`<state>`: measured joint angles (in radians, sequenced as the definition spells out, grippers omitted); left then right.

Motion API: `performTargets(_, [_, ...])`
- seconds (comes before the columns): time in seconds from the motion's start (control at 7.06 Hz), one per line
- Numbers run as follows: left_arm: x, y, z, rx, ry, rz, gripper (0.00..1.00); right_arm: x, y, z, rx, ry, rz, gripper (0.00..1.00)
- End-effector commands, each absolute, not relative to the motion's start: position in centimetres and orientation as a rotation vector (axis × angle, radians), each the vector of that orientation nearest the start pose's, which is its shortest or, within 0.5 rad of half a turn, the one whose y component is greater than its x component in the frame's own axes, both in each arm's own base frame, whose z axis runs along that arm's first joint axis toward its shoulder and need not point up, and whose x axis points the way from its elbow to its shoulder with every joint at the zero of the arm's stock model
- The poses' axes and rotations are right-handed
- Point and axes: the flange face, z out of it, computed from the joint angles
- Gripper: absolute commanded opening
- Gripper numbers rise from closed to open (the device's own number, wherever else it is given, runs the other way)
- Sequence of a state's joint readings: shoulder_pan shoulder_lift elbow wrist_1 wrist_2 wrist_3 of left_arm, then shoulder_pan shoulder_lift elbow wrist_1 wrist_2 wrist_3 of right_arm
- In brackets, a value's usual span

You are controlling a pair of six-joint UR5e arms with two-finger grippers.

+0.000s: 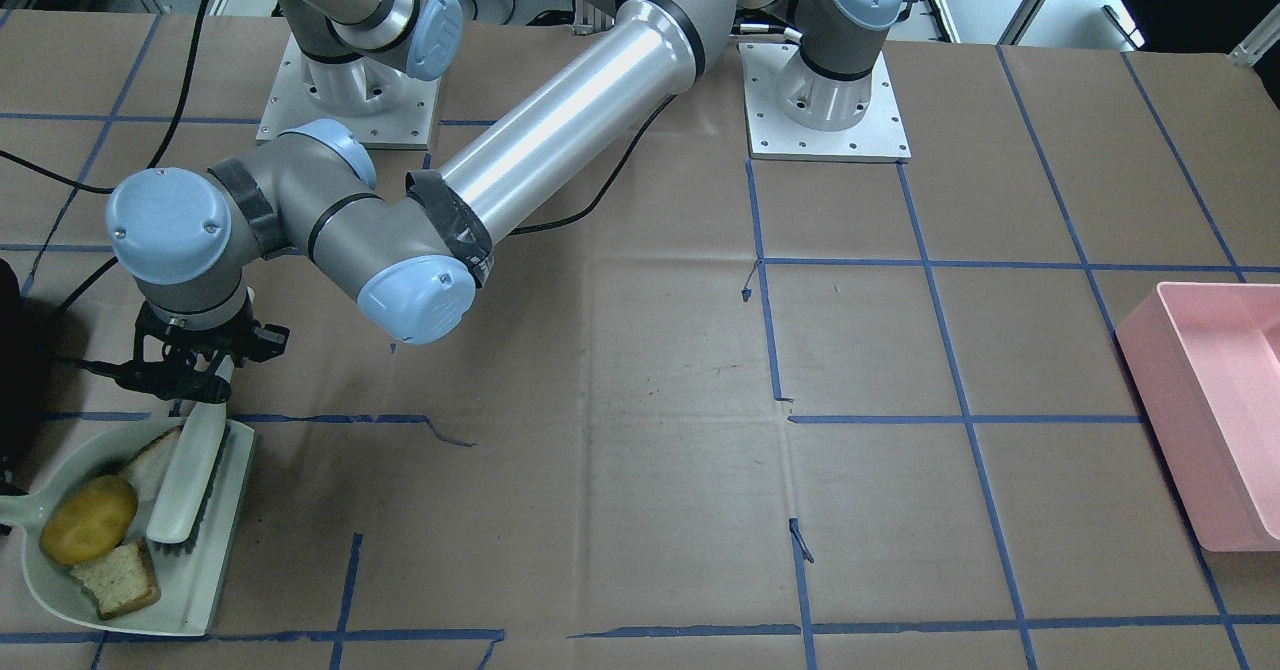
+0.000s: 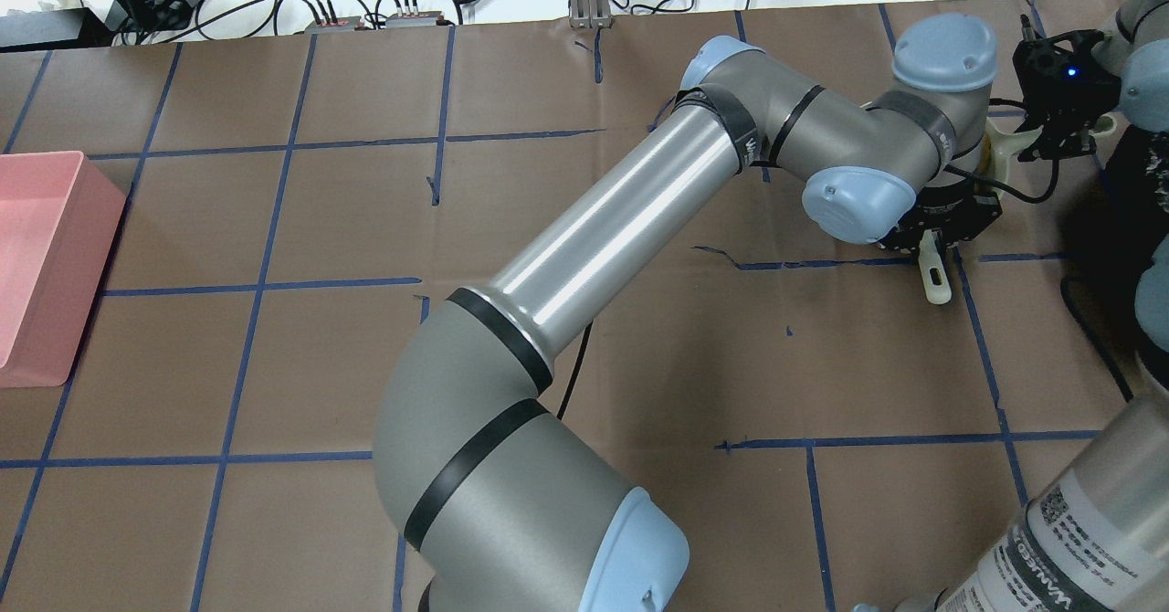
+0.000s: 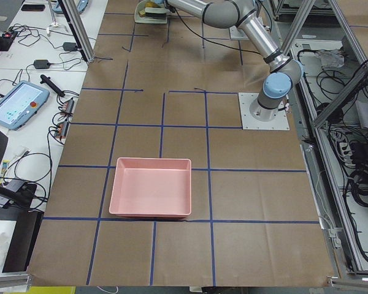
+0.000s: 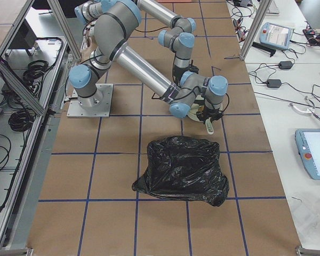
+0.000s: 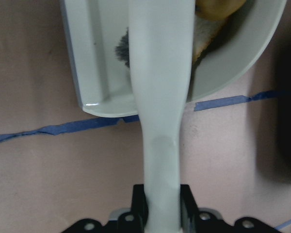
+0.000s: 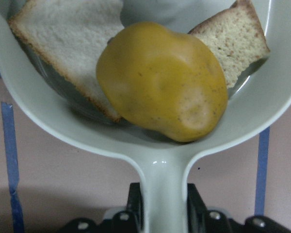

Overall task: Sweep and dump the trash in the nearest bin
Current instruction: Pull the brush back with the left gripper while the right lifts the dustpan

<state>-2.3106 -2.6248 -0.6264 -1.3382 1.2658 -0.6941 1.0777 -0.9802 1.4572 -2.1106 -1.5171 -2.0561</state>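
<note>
Potato-like lump point(image 6: 162, 80), yellow-brown: sits deep in the dustpan point(image 6: 48, 128), against the curved back wall just ahead of the handle. One torn bread piece point(image 6: 63, 43) lies on one side of it, the other bread piece point(image 6: 235, 41) on the other side; one is white and the other tan, both with brown crust, both touch the lump, and both are inside the pan.

Brush point(image 1: 190, 470): lies crosswise in the pan, dark bristles down, just beside the lump. Its pale handle runs out over the pan's side wall.

My left pincer point(image 1: 195, 365): clamped on the brush handle, one finger on each side, pointing down at the table. My right pincer point(image 6: 162, 208): clamped on the dustpan's handle.

The pan's lip crosses a strip of blue tape on the brown paper table point(image 1: 620, 370).

Black bag point(image 4: 184, 170): crumpled, on the table just beside the pan and my two pincers.

Pink bin point(image 3: 151, 196): well apart, at the table's other end, on my left side.
</note>
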Motion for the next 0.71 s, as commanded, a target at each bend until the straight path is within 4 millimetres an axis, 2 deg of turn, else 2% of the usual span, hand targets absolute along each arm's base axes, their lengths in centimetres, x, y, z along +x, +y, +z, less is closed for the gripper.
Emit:
performTargets(0.0, [-67.4, -52.0, 26.6, 0.068, 3.395, 0.214, 0.0, -20.4, -67.4, 24.1, -2.244, 2.257, -0.11, 0.0])
performTargets(0.14, [-66.2, -50.7, 27.4, 0.059, 3.379, 0.241, 0.0, -20.3, -67.5, 24.1, -2.245, 2.255, -0.11, 0.0])
performTargets(0.42, [-62.3, -48.3, 29.0, 0.011, 3.289, 0.217, 0.0, -20.3, -67.4, 24.2, -2.242, 2.256, -0.112, 0.0])
performTargets(0.57, [-60.3, -46.4, 29.7, 0.007, 3.248, 0.208, 0.0, -20.2, -67.4, 24.2, -2.236, 2.25, -0.11, 0.0])
